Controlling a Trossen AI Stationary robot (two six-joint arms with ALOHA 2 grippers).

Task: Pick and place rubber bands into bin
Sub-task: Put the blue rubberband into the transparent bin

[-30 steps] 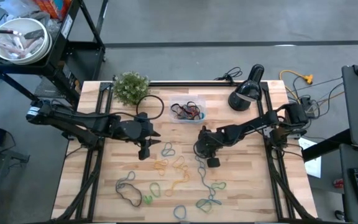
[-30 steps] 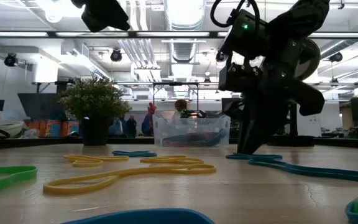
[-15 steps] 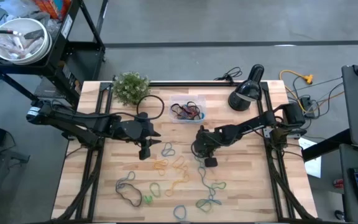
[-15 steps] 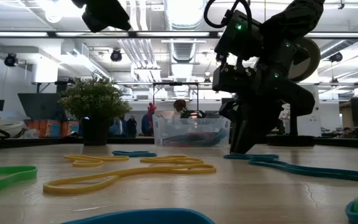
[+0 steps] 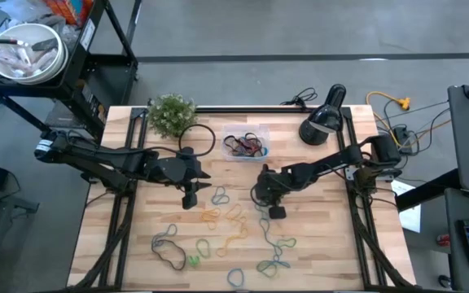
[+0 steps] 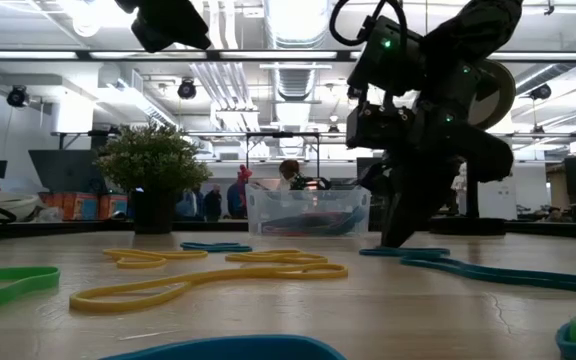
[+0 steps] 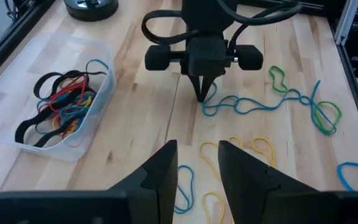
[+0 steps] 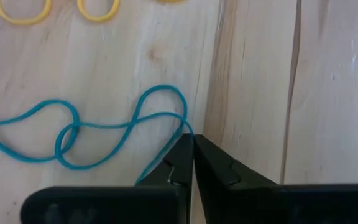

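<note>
Several rubber bands (image 5: 245, 147) already lie in the clear bin (image 5: 260, 134); many are left scattered on the table (image 5: 324, 252). Right gripper (image 8: 192, 144) is pinched shut on a teal band (image 8: 104, 127); left gripper (image 7: 194, 165) hovers parted, empty.

A robotics lab or open workshop: a wooden worktable (image 5: 137, 244) on a black metal frame, exposed ceiling ducts (image 6: 288, 75), track lights (image 6: 183, 88), and cables (image 5: 397, 114) trailing beside equipment.
</note>
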